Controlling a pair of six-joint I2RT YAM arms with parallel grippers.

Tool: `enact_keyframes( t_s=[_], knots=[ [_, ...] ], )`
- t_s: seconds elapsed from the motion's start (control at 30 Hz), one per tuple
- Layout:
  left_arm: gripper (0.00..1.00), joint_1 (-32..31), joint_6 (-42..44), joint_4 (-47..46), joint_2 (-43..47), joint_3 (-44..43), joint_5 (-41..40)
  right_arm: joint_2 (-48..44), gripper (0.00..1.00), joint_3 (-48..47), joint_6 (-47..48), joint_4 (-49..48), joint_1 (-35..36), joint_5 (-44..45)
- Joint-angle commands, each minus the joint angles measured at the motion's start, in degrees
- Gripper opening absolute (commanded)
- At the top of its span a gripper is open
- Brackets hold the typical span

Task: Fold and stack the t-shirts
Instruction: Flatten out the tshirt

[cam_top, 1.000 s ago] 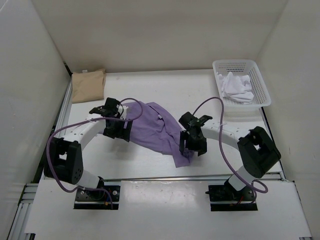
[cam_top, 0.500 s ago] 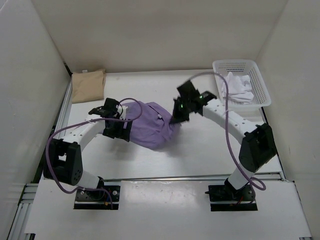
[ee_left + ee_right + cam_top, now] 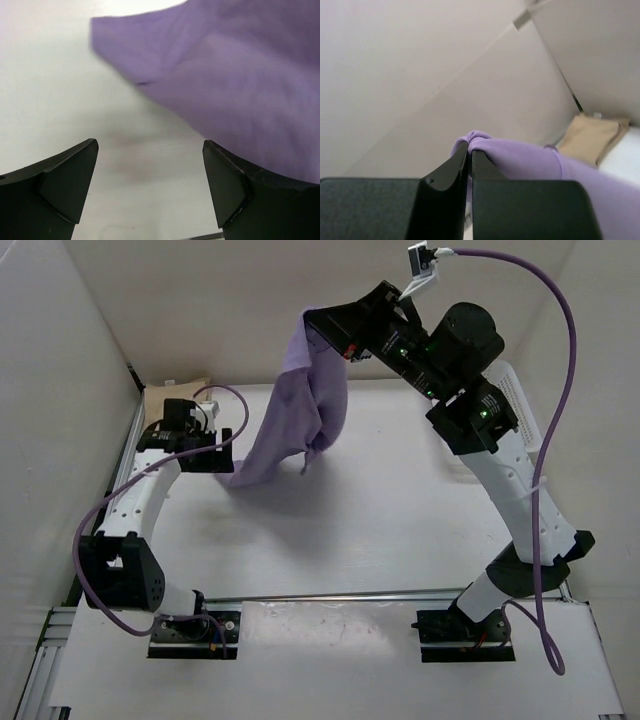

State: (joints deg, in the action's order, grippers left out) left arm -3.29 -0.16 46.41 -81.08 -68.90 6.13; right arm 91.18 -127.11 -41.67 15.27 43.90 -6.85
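My right gripper (image 3: 318, 324) is raised high over the back of the table and shut on a bunched edge of the lavender t-shirt (image 3: 300, 410). The shirt hangs from it, and its lower end (image 3: 248, 468) trails down to the table. In the right wrist view the fingertips (image 3: 470, 150) pinch the purple cloth (image 3: 530, 160). My left gripper (image 3: 222, 457) is low by the shirt's lower end, open and holding nothing. Its fingers (image 3: 65, 185) stand wide apart over bare table, with the purple cloth (image 3: 230, 85) just beyond them. The tan t-shirt (image 3: 160, 397) lies folded at the back left. The white t-shirt is hidden.
The white perforated basket (image 3: 518, 400) at the back right is mostly hidden behind my raised right arm. White walls close in the left, back and right sides. The tan shirt (image 3: 592, 137) also shows in the right wrist view, in the corner.
My right gripper shut on the lavender shirt and rose from the table to high at the back, lifting the shirt. My left gripper drew back to the left, off the shirt.
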Motion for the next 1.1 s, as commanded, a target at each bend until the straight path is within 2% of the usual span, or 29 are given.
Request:
enact_keyframes(
  t_s=[0.0,0.1,0.23,0.27,0.33,0.37,0.5,0.6,0.7,0.77,0.9,1.03,1.07],
  knots=[
    [0.96,0.0,0.2,1.0,-1.8,-4.3,0.8,0.1,0.00,1.9,0.4,-8.6,1.0,8.4],
    [0.96,0.0,0.2,1.8,-4.5,-8.0,3.3,0.1,0.00,2.4,-0.1,-3.1,1.0,14.6],
    [0.96,-4.0,0.2,4.4,-5.3,-10.0,8.4,0.7,0.00,3.1,-0.6,-0.5,1.0,16.1],
    [1.00,-6.7,0.2,4.9,-4.6,-9.2,9.9,0.7,0.00,3.6,-0.6,0.0,1.0,16.1],
    [1.00,-9.8,0.2,4.3,-2.3,-7.0,12.8,0.7,0.00,3.6,-0.6,0.6,1.0,16.9],
    [1.00,-13.2,0.2,3.7,-1.7,-4.3,12.9,0.7,0.00,3.6,-0.6,1.2,1.0,17.6],
    [1.00,-20.0,0.2,-0.8,-2.6,0.8,9.6,-0.7,0.00,6.0,-0.6,1.9,1.0,18.8],
    [1.00,-22.1,0.2,-5.9,-6.5,0.8,9.6,-3.8,0.00,9.9,-1.3,2.5,0.4,20.0],
    [1.00,-22.7,0.2,-10.6,-15.7,-3.7,7.2,-7.2,0.00,14.9,-2.9,3.7,-0.2,20.7],
    [1.00,-22.7,0.2,-11.3,-20.3,-7.3,4.9,-9.9,0.00,18.3,-3.5,4.3,-0.2,20.7],
    [0.98,-22.2,0.2,-11.3,-28.7,-13.6,6.9,-13.6,0.00,22.0,-4.1,6.6,-0.8,23.2],
    [0.46,-22.2,0.2,-11.3,-31.6,-15.0,7.5,-18.1,0.00,25.8,-4.1,6.6,-1.4,27.4],
    [0.25,-21.6,0.2,-11.3,-30.9,-14.3,6.4,-18.7,0.00,26.5,-4.1,7.2,-2.1,28.1]
  ],
)
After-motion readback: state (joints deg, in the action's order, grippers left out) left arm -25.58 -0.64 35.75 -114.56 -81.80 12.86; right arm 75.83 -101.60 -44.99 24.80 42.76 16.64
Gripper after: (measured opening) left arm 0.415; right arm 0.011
